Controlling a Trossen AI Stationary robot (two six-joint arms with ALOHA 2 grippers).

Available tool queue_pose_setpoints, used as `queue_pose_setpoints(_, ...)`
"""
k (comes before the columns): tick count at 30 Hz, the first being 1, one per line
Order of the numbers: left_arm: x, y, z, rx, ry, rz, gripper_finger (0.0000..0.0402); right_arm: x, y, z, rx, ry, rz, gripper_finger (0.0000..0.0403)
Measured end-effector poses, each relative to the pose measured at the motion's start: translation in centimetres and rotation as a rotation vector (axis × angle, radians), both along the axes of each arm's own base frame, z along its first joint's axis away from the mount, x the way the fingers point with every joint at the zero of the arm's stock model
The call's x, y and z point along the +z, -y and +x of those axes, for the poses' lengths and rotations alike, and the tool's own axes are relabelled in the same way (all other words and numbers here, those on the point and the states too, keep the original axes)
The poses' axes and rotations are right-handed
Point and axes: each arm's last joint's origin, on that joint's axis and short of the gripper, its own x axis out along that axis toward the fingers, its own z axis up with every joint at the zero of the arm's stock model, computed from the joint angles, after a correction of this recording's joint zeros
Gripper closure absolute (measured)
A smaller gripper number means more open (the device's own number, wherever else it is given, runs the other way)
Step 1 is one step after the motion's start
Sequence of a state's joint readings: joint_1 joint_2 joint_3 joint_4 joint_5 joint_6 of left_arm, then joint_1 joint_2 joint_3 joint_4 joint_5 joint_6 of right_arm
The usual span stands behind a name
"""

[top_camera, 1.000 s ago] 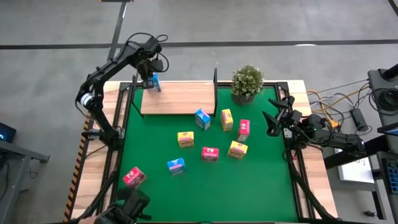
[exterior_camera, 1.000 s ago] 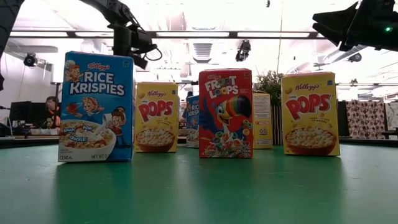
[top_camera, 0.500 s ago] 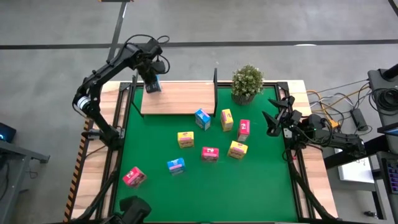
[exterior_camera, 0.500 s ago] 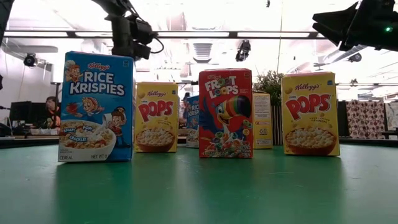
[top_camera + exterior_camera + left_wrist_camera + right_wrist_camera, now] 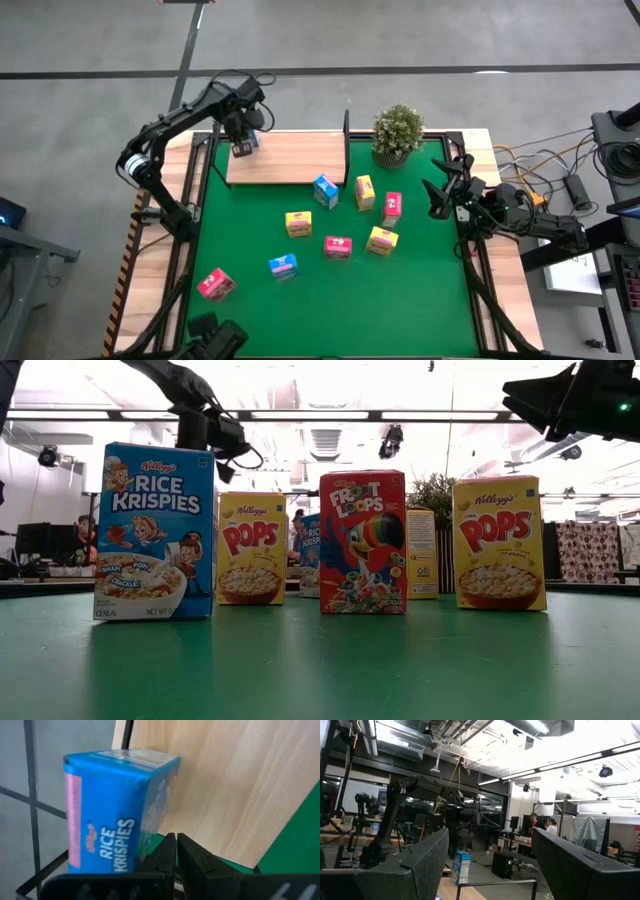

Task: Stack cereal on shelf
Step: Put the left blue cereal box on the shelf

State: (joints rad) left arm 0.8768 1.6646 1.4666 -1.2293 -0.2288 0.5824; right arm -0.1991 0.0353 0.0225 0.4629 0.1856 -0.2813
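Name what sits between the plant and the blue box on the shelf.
Only bare shelf board and its black end frame lie between the blue box and the plant, per the high view.

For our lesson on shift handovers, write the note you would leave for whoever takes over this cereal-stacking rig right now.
Left gripper: shut, empty, beside the blue Rice Krispies box standing at the shelf's left end.
Right gripper: open, empty, waiting at the table's right edge.
Done: one blue box on the shelf.
Left: eight boxes on the green mat. A second blue box, a yellow and a pink-red lie just in front of the shelf; two yellow and a pink-red mid-mat; a third blue box and a pink-red toward the near left.
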Motion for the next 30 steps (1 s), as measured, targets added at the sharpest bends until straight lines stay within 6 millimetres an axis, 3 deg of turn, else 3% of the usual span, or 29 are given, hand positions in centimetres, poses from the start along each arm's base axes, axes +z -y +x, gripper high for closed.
queue_pose_setpoints(8, -0.43, -0.44, -0.08, 0.012, -0.053, 0.081, 0.0401, 0.01, 0.0, 0.0, 0.0, 0.0, 0.0, 0.0129)
queue_pose_setpoints(30, -0.48, -0.27, -0.02, 0.035, -0.032, 0.061, 0.0401, 0.01, 0.0, 0.0, -0.002, -0.001, -0.003, 0.0129)
